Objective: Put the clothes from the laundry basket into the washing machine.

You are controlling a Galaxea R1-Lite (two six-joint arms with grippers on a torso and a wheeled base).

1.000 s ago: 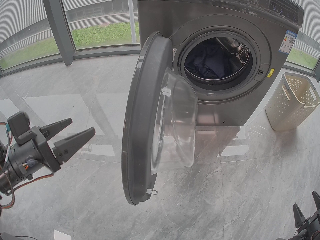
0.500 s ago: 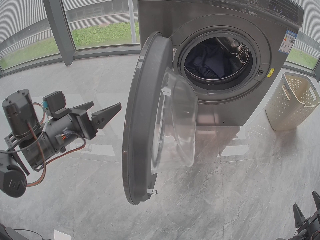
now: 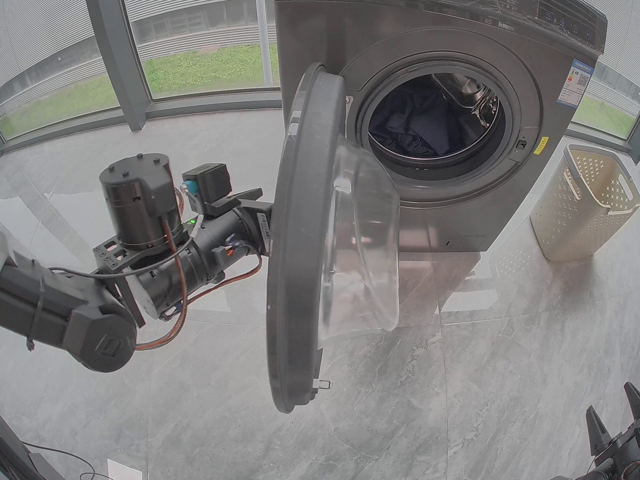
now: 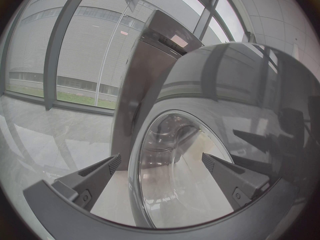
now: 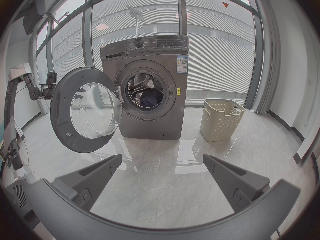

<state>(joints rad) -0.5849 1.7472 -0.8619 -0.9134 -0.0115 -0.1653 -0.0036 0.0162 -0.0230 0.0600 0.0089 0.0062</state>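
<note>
Two arms, head view: my left arm (image 3: 160, 261) ends just behind the outer face of the open door (image 3: 298, 248). My right gripper (image 3: 610, 405) is low at my right side, fingers apart, holding nothing.
Clothes, head view: dark blue clothes (image 3: 417, 125) lie inside the drum (image 3: 477, 98) of the washing machine (image 3: 427, 28).
Basket, head view: the laundry basket (image 3: 587, 201) stands on the floor (image 3: 467, 381) at the machine's right. I cannot see its bottom.
Left wrist view: my left gripper (image 4: 160, 157) has its fingers wide apart around nothing, very near the door's grey ring and glass bowl (image 4: 173, 170).
Right wrist view: my right fingers are spread, well apart from basket and machine; the clothes are deep in the drum.
Clothes, handling: I judge them soft, light and limp. A deep pinch on a bunched fold should hold best.
Door, handling: stiff, and it swings on its hinge. I would push on the grey ring, not on the smooth glass.
</note>
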